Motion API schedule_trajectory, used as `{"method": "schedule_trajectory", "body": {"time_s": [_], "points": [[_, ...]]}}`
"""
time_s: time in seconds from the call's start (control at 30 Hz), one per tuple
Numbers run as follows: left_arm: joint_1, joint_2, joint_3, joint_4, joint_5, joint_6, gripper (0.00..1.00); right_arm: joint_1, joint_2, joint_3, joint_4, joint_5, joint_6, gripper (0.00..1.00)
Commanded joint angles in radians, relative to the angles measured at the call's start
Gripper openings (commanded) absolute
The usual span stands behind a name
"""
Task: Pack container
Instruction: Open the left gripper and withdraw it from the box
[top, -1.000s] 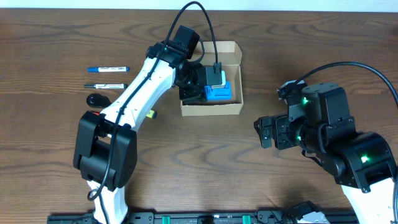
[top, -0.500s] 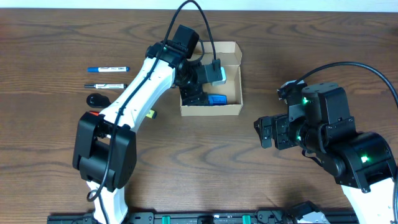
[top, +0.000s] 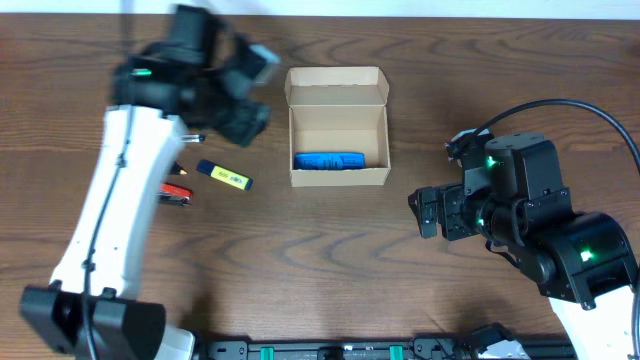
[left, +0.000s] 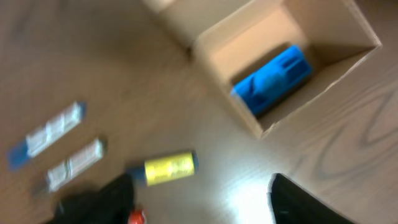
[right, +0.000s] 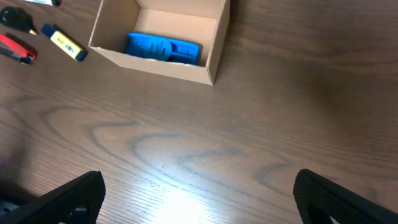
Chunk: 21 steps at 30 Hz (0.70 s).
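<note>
Brown wood grain runs across the table (top: 330, 280). Toward the left edge lie a red object (top: 175, 192) and a yellow marker (top: 223, 175) with blue ends, near each other. Over them the left gripper (left: 199, 196) hangs blurred, fingers spread wide around nothing. By the middle of the far edge sits the container (top: 338, 178), flap open, a blue object (top: 328, 161) lying along its near wall. Toward the right edge the right gripper (right: 199, 199) hovers, fingers wide apart, empty.
</note>
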Motion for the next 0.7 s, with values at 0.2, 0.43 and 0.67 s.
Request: {"method": "schedule_trajectory", "body": {"time_s": [0.2, 0.43, 0.67], "points": [[0.333, -0.061, -0.059, -0.141, 0.006, -0.255, 0.64, -0.006, 0.0, -0.003, 0.0, 0.0, -0.012, 0.99], [0.404, -0.111, -0.318, -0.035, -0.227, -0.534, 0.64, -0.006, 0.0, -0.003, -0.001, 0.0, -0.012, 0.99], [0.404, -0.137, -0.619, 0.204, -0.242, -0.897, 0.7, -0.006, 0.0, -0.003, -0.001, 0.0, -0.012, 0.99]]}}
